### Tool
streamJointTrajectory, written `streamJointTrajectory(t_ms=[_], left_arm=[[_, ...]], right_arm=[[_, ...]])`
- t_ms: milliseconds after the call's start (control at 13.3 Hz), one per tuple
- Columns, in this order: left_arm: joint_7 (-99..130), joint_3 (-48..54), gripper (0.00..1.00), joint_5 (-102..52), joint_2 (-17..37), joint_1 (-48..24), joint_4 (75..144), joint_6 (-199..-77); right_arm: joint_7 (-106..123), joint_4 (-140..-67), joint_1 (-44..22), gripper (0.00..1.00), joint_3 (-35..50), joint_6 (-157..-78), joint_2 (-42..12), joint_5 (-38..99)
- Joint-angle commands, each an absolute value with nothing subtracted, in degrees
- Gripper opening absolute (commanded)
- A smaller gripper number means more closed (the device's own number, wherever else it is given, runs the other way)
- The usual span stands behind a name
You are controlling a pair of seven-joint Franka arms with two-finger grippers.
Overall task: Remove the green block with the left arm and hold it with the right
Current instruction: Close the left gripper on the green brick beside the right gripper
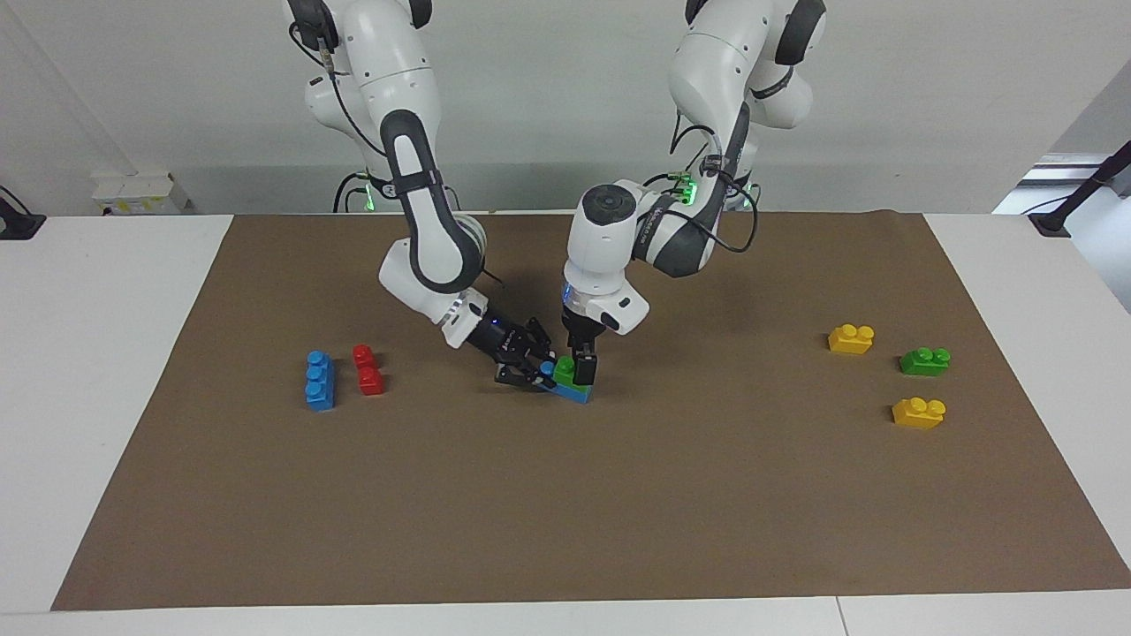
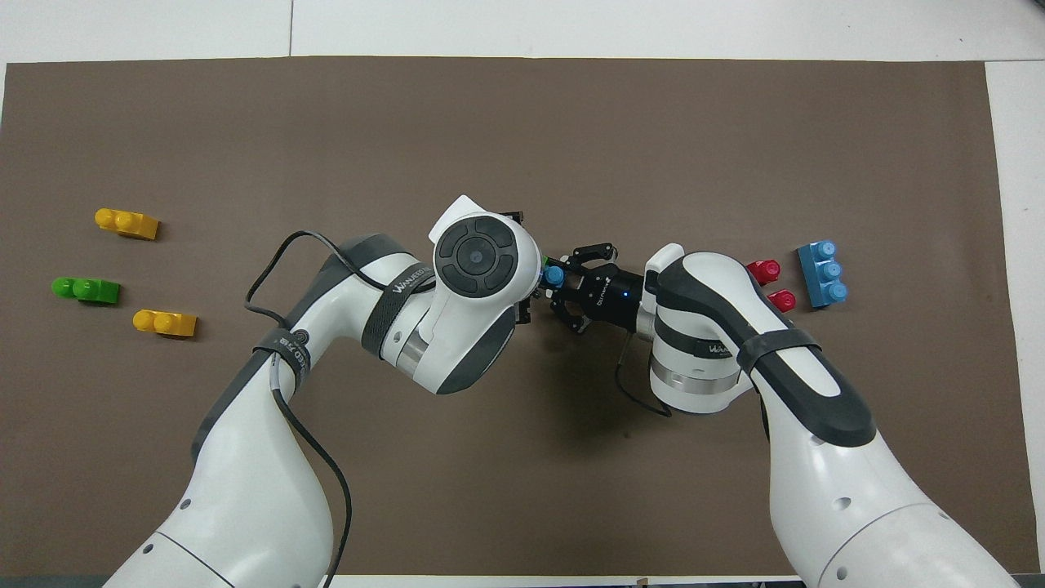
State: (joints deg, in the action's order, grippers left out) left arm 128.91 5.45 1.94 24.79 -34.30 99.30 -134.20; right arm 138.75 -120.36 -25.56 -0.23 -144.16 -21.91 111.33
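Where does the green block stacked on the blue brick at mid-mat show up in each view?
Facing view: the stacked green block sits mid-mat on the blue brick, between the right gripper and the left gripper.
Overhead view: only a green sliver shows at the left arm's wrist; that arm covers the rest.
Shared landmark: the blue brick's bare stud, at the right gripper's end of the stack.

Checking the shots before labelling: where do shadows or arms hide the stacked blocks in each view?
Facing view: even light, soft shadow under the arms, green block shows on the blue block. Overhead view: left arm covers nearly all of it.
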Motion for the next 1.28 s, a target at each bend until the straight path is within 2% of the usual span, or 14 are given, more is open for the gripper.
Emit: streamJointTrajectory(t_ms=[0,301,602,677,753,828,903,1204], left_arm=[[130.8,4.5,0.91,2.6,24.7,-35.9,101.2,-135.4],[131.7,4.2,0.99,3.3,24.7,-35.4,100.5,-134.8],[131.8,4.2,0.99,3.4,24.7,-35.0,99.7,-135.4],[131.8,4.2,0.86,3.4,24.7,-35.3,99.8,-135.6],[132.2,4.2,0.66,3.5,24.7,-35.8,100.2,-135.6],[132.3,4.2,0.27,3.7,24.7,-35.9,100.3,-135.5],[132.0,4.2,0.00,5.0,24.7,-35.9,100.2,-135.4],[131.5,4.3,0.00,5.9,22.9,-34.6,99.8,-131.6]], right_arm=[[138.1,-119.4,-25.6,0.18,0.3,-144.8,-22.2,112.9],[137.8,-119.4,-25.6,0.18,0.3,-144.8,-22.2,112.9],[137.8,-119.4,-25.6,0.18,0.3,-144.8,-22.2,112.9],[137.8,-119.4,-25.6,0.18,0.3,-144.7,-22.2,112.9],[137.8,-119.4,-25.6,0.18,0.4,-144.7,-22.2,112.9],[137.8,-119.4,-25.6,0.18,0.3,-144.7,-22.2,112.9],[137.8,-119.4,-25.6,0.18,0.4,-144.8,-22.2,112.9],[137.7,-119.4,-25.6,0.18,0.4,-144.7,-22.3,112.9]])
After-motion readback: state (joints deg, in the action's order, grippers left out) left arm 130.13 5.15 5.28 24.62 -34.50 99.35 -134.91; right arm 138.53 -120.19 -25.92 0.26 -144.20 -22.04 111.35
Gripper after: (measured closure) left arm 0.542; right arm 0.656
